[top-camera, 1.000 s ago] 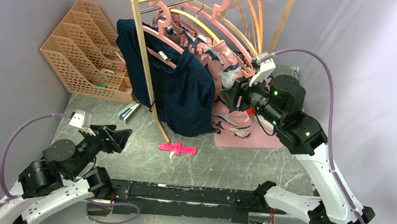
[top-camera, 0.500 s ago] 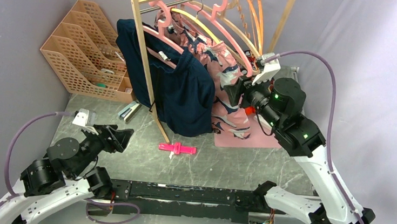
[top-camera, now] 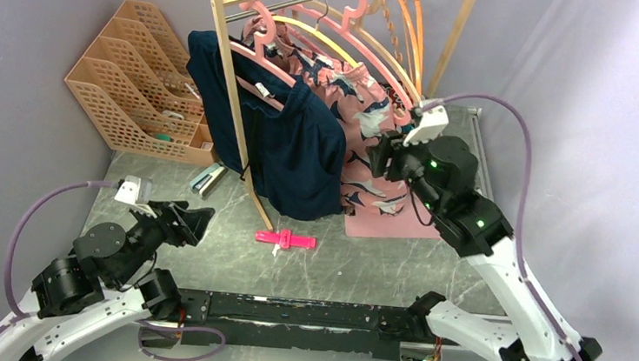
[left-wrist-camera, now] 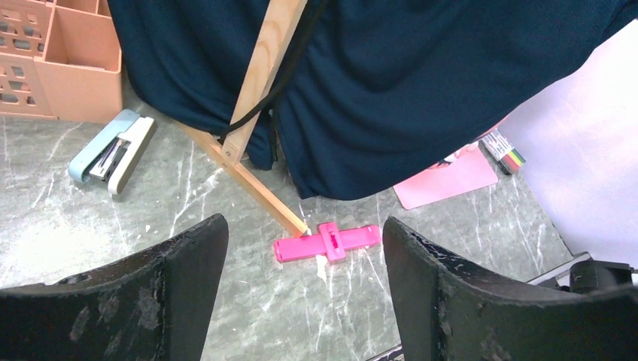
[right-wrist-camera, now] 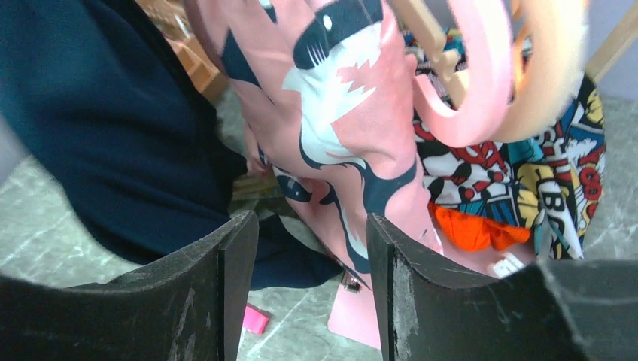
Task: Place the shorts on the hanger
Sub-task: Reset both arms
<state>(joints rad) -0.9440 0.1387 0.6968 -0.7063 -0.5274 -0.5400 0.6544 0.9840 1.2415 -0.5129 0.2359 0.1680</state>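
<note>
On the wooden rack (top-camera: pixel 231 68) at the back of the table (top-camera: pixel 361 263), the shorts (top-camera: pixel 365 119) hang from the rail, just right of the navy garment (top-camera: pixel 301 148) and touching it. The yellow hanger (top-camera: pixel 324 39) runs over their upper part, but I cannot tell if the cloth sits on it or on a pink hanger (right-wrist-camera: pixel 485 75) beside it. My right gripper (right-wrist-camera: pixel 312 226) is up at the shorts with its jaws released; the printed cloth shows in the gap and is not pinched. Behind the shorts I see a cartoon cloth (right-wrist-camera: pixel 560 173). My left gripper (left-wrist-camera: pixel 301 233) hovers well above the table, jaws spread wide, holding nothing. Below it lie a pink clip (left-wrist-camera: pixel 329 242) at the foot of the rack and a stapler (left-wrist-camera: pixel 113 150) near the orange trays (top-camera: pixel 133 77).
</note>
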